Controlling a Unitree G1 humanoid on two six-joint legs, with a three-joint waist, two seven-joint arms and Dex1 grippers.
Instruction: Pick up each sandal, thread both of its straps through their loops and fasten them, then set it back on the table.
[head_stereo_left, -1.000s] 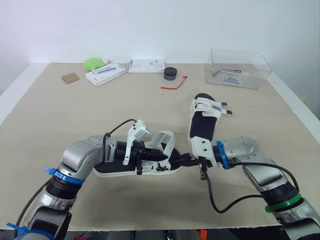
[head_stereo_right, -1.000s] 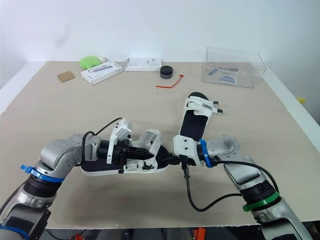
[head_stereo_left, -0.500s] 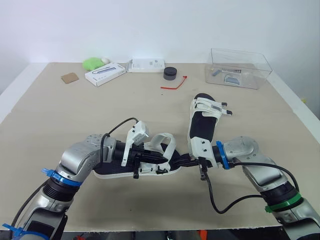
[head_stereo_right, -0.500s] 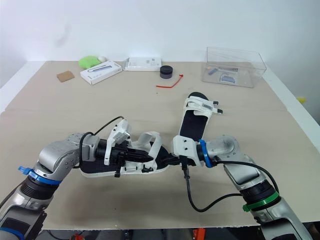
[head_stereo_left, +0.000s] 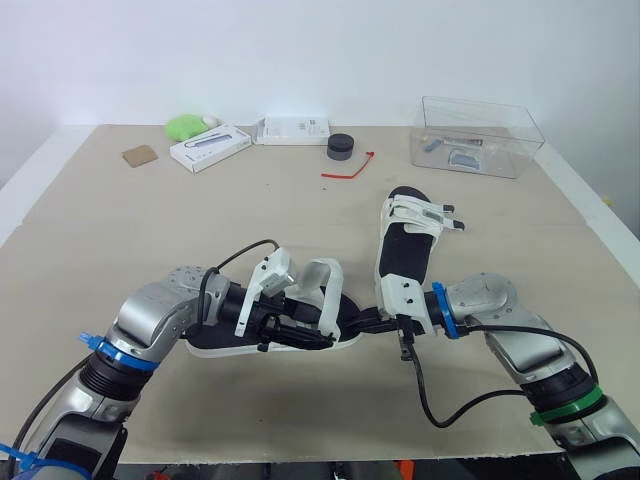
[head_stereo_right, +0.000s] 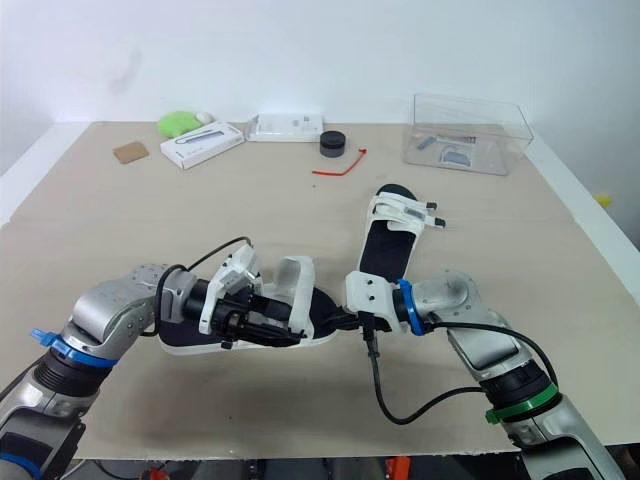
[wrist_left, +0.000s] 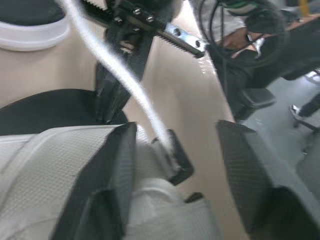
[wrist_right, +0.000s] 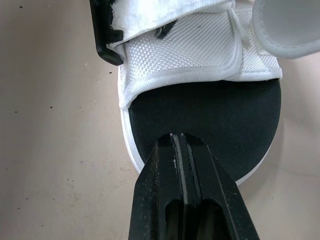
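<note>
Lower centre: the near sandal (head_stereo_left: 320, 295) lies on the counter (head_stereo_left: 150, 230). The left hand (head_stereo_left: 300, 335) is released, astride its strap (wrist_left: 60, 150). The right hand (head_stereo_left: 365, 322) is clenched, tips pressing the sole (wrist_right: 215, 125). Risk: the sandal may pivot and the strap miss its loop (wrist_left: 175, 160). Beyond lies the second sandal (head_stereo_left: 408, 245).

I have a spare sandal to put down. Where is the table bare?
Bare: the wide stretch between the white box and the near sandal, and the right side between the clear container and the far sandal. Crowded: front centre around both sandals, and the back edge.
</note>
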